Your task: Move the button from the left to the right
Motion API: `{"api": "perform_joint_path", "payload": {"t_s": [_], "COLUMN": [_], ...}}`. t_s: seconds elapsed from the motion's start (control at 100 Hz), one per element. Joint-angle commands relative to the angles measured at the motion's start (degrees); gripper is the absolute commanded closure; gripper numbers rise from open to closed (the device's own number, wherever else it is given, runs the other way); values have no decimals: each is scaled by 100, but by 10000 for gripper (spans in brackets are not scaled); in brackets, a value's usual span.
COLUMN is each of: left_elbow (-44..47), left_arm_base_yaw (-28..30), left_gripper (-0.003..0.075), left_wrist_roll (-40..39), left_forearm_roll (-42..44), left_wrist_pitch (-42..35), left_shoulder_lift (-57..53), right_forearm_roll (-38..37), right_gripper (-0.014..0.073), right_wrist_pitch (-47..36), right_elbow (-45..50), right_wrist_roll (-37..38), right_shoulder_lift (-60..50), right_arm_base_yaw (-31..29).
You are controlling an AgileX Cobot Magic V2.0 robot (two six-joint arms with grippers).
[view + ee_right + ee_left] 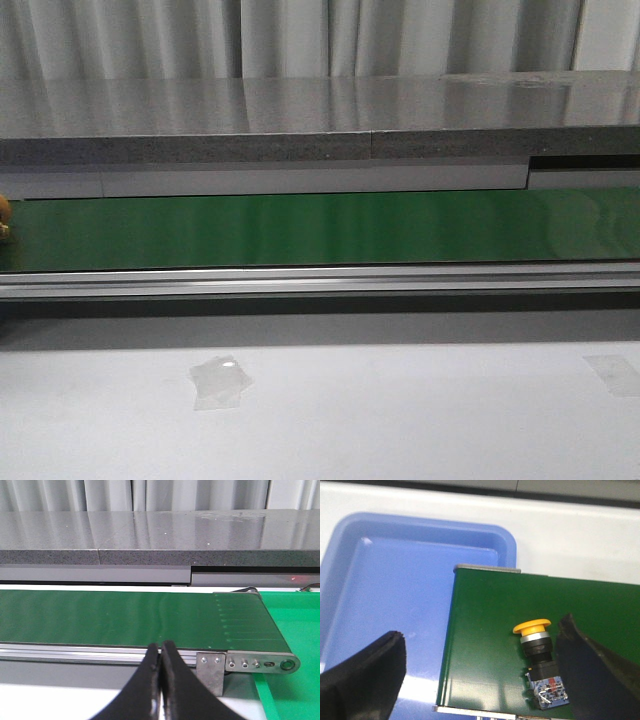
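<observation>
Hanging over the near end of the green belt (pixel 520 630), the left hand (pixel 485 675) stood wide open, gripping nothing. One of its black fingers (pixel 365 675) hovered above the blue tray (pixel 395 580) just beside the belt's end, while the other reached over the belt itself, close beside the button (pixel 532 626). The button lay tilted on the belt, its yellow cap toward the belt's far edge, a silvery collar and a black body behind it, ending in a small blue terminal block. It sat between the two fingers, nearer the one over the belt; whether that finger touched it could not be told from the left wrist view. In the front view only an orange sliver (pixel 4 215) showed at the far left edge of the belt, probably the same button. The right hand (pixel 161 680) was held low and level before the belt's other end, its fingertips pressed together with nothing between them. Beyond that end lay a bright green surface (pixel 295 630). A scrap of clear tape (pixel 220 382) was stuck to the pale desk (pixel 400 420).
</observation>
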Motion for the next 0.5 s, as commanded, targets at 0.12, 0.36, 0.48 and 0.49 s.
{"api": "perform_joint_path", "payload": {"t_s": [0.12, 0.36, 0.48, 0.49], "left_elbow": [1238, 2387, 2844, 2893], "left_arm_base_yaw": [-370, -861, -1047, -1058], "left_gripper": [131, 131, 131, 131], "left_wrist_roll": [-4, -4, -4, -4], "left_forearm_roll": [-109, -109, -109, -109], "left_wrist_pitch": [-1839, -2984, -3407, -3456], "left_shoulder_lift": [-1612, -2707, -3094, -3114], "right_forearm_roll": [10, 10, 10, 10], "right_gripper": [659, 659, 659, 659], "right_wrist_pitch": [-461, -461, -461, -461], "right_elbow": [-94, -94, -94, -94], "right_wrist_roll": [-25, -25, -25, -25], "right_shoulder_lift": [-118, -118, -118, -118], "right_arm_base_yaw": [-29, -29, -29, -29]}}
